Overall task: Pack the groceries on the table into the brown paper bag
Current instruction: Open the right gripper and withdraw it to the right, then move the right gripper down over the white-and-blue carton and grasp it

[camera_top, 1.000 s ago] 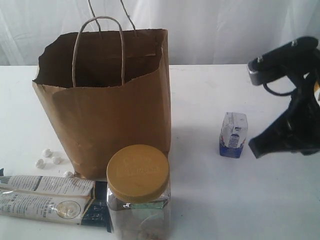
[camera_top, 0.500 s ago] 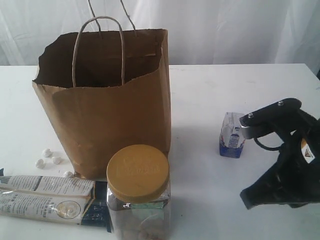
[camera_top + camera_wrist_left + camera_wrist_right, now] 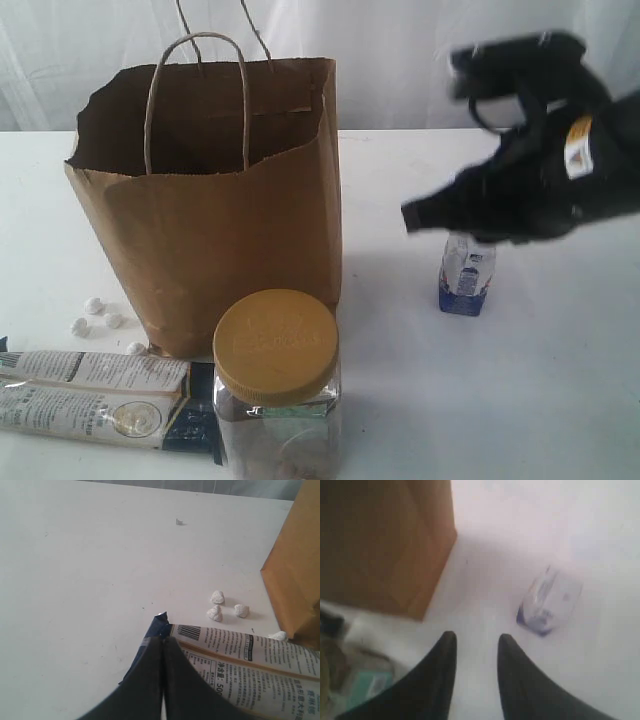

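Observation:
The brown paper bag [image 3: 210,200] stands open on the table [image 3: 540,400]. In front of it is the clear jar with a yellow lid [image 3: 277,345], and the long white-black twin packet [image 3: 90,395] lies flat at the front left. The small white-blue carton [image 3: 465,282] stands upright to the bag's right. My right gripper [image 3: 415,215] hovers blurred above the carton, partly hiding its top. In the right wrist view this gripper [image 3: 477,640] is open and empty, with the carton [image 3: 547,605] ahead. My left gripper [image 3: 162,641] is shut, over the dark end of the packet [image 3: 250,655].
Several small white lumps [image 3: 100,315] lie on the table by the bag's left foot, also seen as lumps [image 3: 217,605] beside the bag's corner [image 3: 295,580]. A white curtain hangs behind the table. The bag [image 3: 385,545] fills one side of the right wrist view.
My right arm dipped low at the right, then rose and swung left; it now hangs over the carton. The bag, jar, packet and carton have not moved.

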{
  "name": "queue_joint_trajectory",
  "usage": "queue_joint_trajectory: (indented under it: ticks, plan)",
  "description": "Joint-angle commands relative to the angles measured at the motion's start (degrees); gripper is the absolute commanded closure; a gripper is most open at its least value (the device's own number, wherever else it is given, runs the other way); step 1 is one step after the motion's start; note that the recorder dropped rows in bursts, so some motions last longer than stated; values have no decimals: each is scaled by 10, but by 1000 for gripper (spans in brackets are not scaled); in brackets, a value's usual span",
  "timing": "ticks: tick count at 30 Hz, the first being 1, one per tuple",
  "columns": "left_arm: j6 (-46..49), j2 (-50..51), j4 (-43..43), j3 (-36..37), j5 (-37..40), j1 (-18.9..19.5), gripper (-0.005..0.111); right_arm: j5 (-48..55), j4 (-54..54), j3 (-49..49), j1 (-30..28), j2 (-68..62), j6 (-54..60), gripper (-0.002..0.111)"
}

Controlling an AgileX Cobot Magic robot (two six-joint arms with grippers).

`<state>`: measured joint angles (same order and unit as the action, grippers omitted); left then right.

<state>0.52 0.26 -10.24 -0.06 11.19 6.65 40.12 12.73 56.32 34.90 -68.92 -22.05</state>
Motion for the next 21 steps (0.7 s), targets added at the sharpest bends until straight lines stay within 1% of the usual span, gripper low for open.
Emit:
queue_joint_trajectory:
  ticks: [1, 5, 8, 12, 15, 16, 18, 21]
  plan:
    - [-5, -3, -5, 1, -4, -2, 107, 77, 22, 133, -52, -35, 0, 73]
    - [-5, -3, -5, 1, -4, -2, 107, 196, -22, 226, -112, -115, 95, 73]
    - [-5, -3, -5, 1, -4, -2, 107, 253, -38, 249, -128, -170, 122, 73]
    - [-5, -3, -5, 1, -4, -2, 107, 247, -40, 250, -128, -214, 118, 73]
    - [-5, -3, -5, 1, -4, -2, 107, 217, -52, 250, -128, -226, 112, 73]
    - [-5, -3, -5, 1, -4, -2, 107, 205, -54, 250, -128, -227, 113, 71]
    - [-5, -3, -5, 1, -4, -2, 107, 180, -54, 250, -128, -227, 113, 64]
    - [-5, -3, -5, 1, -4, -2, 107, 165, -49, 249, -128, -227, 113, 46]
